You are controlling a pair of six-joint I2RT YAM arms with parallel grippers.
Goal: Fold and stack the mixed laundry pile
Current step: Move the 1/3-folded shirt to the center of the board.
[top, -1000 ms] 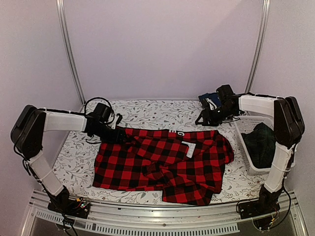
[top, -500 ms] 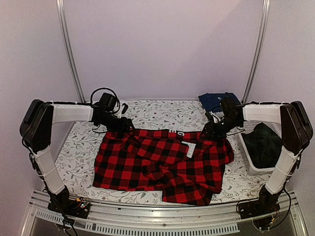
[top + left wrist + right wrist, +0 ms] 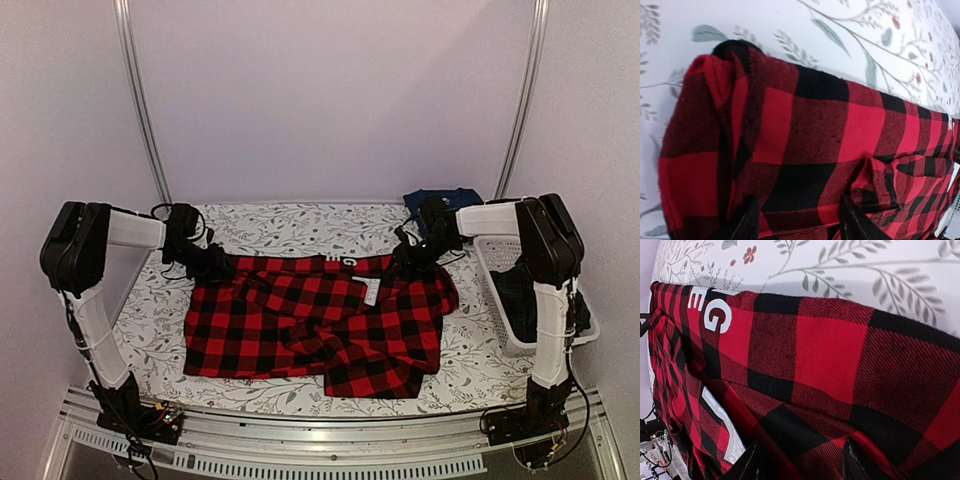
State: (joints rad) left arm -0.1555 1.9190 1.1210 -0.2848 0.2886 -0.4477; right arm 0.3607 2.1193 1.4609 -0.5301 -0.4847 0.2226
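So both claws are down on the far edge of the red-and-black checked flannel shirt, one at each top corner. The shirt is lying spread out across the middle of the tabletop, on the floral-print cloth, and its far edge runs pretty straight between the two claws.

The left claw sits on the far left corner. In its wrist view the two fingers stand partway apart with bunched flannel filling the gap. The tips show at the bottom of the frame, but honestly I can't tell if it's actually pinching the cloth or just straddling it.

It's the same story with the right claw on the far right corner. Its fingers are about half apart with shirt fabric running down between them, and I can't tell whether there's a real grip. Its wrist view also shows white lettering printed near the shirt's edge.

The navy blue folded garment sits at the back right of the tabletop, just behind the right claw. The dark plaid garment is inside the white lattice basket on the right side.
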